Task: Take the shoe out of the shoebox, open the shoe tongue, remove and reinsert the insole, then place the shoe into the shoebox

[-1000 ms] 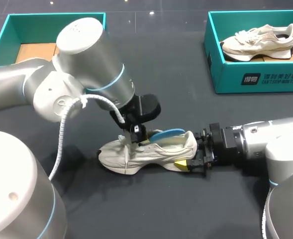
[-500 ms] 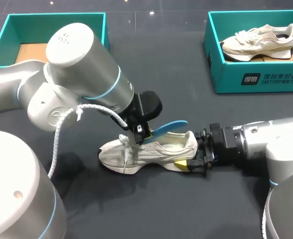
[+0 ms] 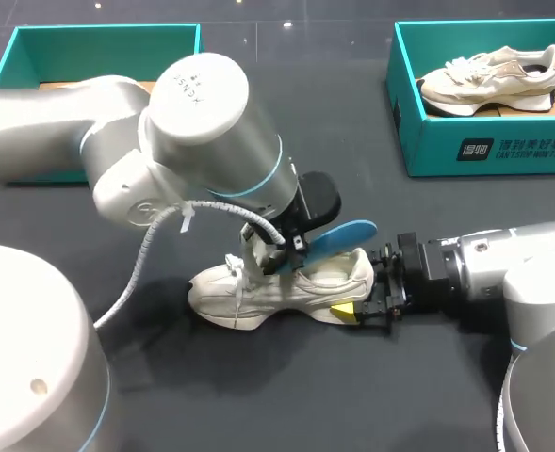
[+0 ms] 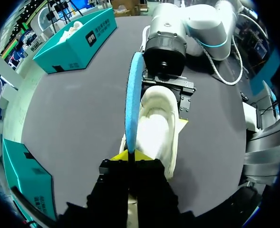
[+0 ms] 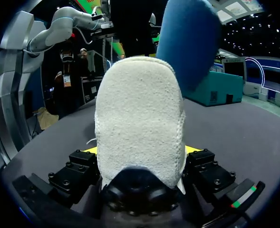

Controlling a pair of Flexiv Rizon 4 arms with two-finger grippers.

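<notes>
Two tools are shown clamped: left tool [image 4: 129, 154] on the blue insole [image 3: 338, 235], angled over the shoe [image 3: 286, 287]; right tool [image 3: 360, 299] on its heel. Black print is borne by the shoebox [image 3: 494, 151].

The left arm [image 3: 211, 122] is made of thick silver-grey tubes with rounded caps. A thin light-blue ring marks each joint, and the big cap in the upper middle of the frame bears faint grey print. A white coiled cable [image 3: 150, 250] hangs from it, knotted with a white tie. The left tool [image 4: 130, 154] is a black block with 2 bright yellow tips. The right arm [image 3: 503, 273], at the lower right, has the same silver shell and blue ring. The right tool [image 3: 364, 294] is black with yellow tips, round screw heads on its finger mounts, and a small red-and-green mark.
</notes>
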